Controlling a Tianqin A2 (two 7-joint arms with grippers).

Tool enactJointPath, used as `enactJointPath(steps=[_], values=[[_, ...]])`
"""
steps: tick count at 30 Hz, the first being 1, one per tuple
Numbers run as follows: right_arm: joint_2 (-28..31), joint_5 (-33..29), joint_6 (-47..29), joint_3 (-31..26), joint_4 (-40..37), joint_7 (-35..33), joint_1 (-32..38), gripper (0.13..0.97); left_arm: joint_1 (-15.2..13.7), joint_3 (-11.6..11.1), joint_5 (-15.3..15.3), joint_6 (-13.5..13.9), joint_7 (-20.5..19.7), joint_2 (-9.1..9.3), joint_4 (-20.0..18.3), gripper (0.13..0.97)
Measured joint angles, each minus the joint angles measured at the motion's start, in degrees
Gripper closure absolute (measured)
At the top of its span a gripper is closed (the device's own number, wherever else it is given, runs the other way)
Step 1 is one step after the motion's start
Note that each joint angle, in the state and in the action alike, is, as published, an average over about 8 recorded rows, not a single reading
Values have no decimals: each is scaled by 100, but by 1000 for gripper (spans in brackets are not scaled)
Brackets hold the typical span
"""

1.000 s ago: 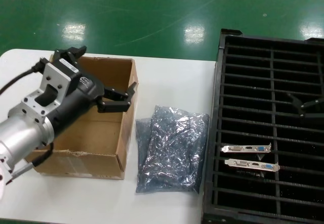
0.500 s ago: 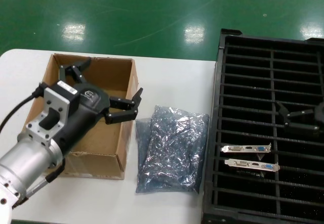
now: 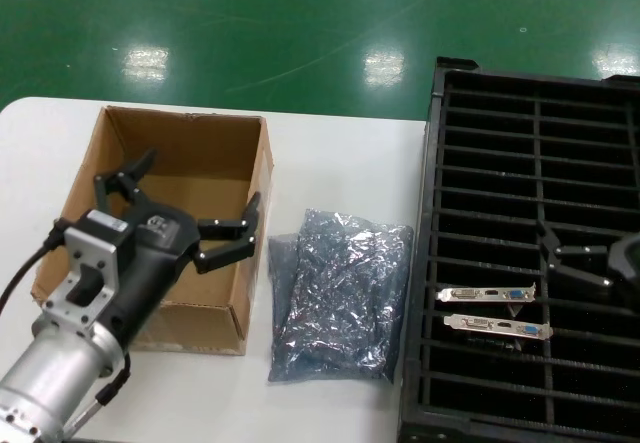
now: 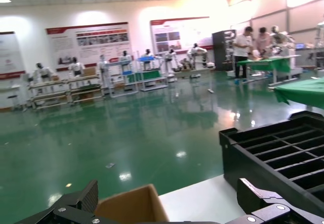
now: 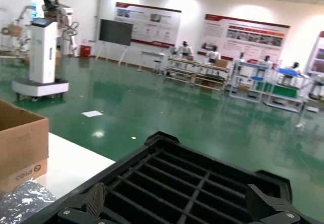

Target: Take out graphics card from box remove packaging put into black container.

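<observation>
Fingers: left gripper is hanging spread wide over the box, holding nothing; right gripper is hovering open and empty over the container.

Cards: two are sitting in neighbouring slots of the container, near card and far card, brackets showing their white and blue ports. No card is showing in the visible part of the box; the arm is hiding some of the floor.

Bags: bag is lying crinkled on the table between box and container, overlapping a second bag beside the box wall.

Step, as judged: the left gripper is drawing back from over the box, towards the robot. Doing it well is meaning fingers kept clear of the walls.

Edges and room: the box's right wall is sitting under one finger; catching it is risking dragging the box. Open table is lying beyond the bags, towards the green floor; many slots are standing free.
</observation>
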Motion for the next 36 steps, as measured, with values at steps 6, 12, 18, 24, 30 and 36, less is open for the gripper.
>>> enactJointPath(steps=[6, 12, 18, 24, 30, 36], values=[[-257, 114, 402, -1, 90, -124, -292, 129, 271, 61, -597, -504, 445, 38, 131, 132], [-513, 227, 805, -2, 179, -247, -585, 129, 542, 122, -1193, -1008, 887, 76, 263, 132], [-758, 333, 1186, -3, 265, -365, -863, 129, 801, 180, -1762, -1488, 1307, 112, 388, 132], [-863, 381, 1353, -4, 302, -417, -983, 129, 913, 204, -2008, -1695, 1491, 128, 442, 132], [-868, 383, 1362, -4, 304, -420, -990, 129, 918, 206, -2021, -1706, 1499, 129, 444, 132], [-868, 383, 1363, -4, 304, -420, -990, 129, 918, 206, -2021, -1706, 1500, 129, 444, 132]])
